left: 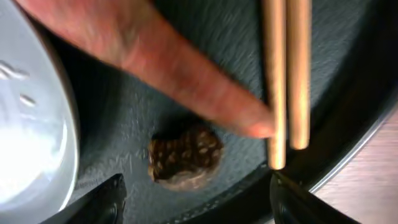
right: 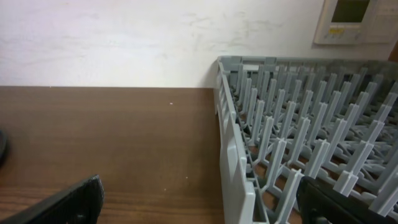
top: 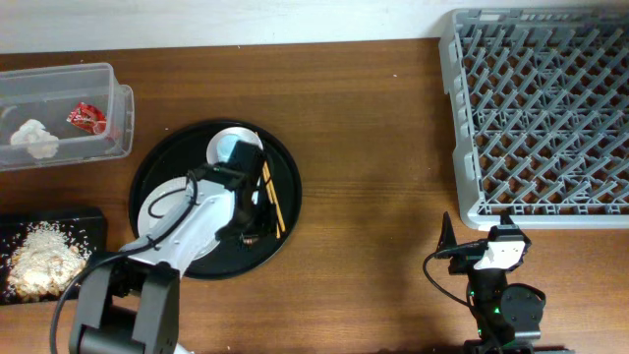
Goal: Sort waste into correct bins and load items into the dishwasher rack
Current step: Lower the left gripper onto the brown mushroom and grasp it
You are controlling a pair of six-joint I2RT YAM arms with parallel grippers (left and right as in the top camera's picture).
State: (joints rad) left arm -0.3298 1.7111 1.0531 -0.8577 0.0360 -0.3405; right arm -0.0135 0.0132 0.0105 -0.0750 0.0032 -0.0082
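Note:
My left gripper [top: 248, 229] is open over the round black tray [top: 285, 162]. In the left wrist view its fingers [left: 199, 208] straddle a small brown lump [left: 185, 159] without touching it. An orange carrot piece [left: 174, 68] lies just beyond the lump. Two chopsticks [left: 286, 74] lie to the right [top: 273, 202]. The white plate [left: 31, 124] is at the left [top: 162, 208]. The white cup [top: 234, 147] stands on the tray's far side. My right gripper [top: 488, 246] is open and empty [right: 199, 211] at the near left corner of the grey dishwasher rack [top: 541, 108] [right: 280, 137].
The clear tub [top: 59, 79] at the back left holds the red-and-white wrapper [top: 86, 118] and the white tissue [top: 34, 138]. The black box [top: 59, 218] at the front left holds pale rice-like flakes [top: 44, 261]. Bare wood lies between tray and rack.

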